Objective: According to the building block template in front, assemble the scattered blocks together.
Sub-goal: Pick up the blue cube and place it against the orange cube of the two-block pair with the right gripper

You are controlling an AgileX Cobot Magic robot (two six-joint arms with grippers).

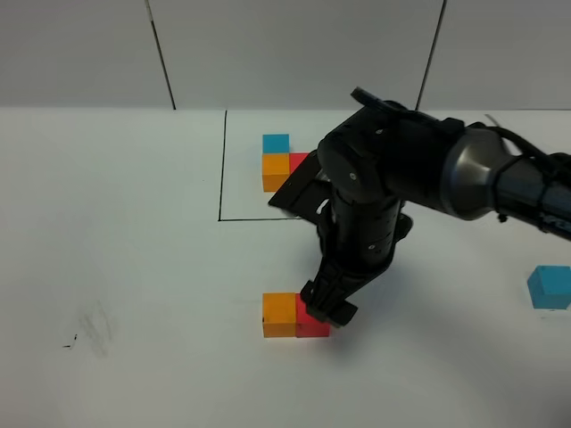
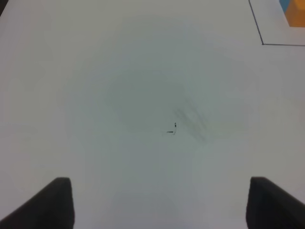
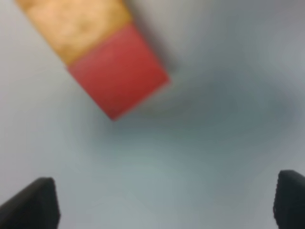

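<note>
White counter (image 1: 134, 267) carries the light blue cube (image 1: 549, 287) at right, probably light and stiff, best pinched on opposite flat sides; left fingers (image 2: 57, 200) and right fingers (image 3: 33, 202) stand apart.

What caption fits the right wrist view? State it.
Open right gripper near small red cube touching small orange cube.

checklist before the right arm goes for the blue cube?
1. Right end effector open, empty: ok.
2. Red cube flush against orange cube, as in template: ok.
3. Right end effector lifted clear of red cube: ok.
4. Blue cube unobstructed, alone at the right: ok.
5. Blue cube joined to the pair: not ok.
6. Left end effector open, empty: ok.
</note>
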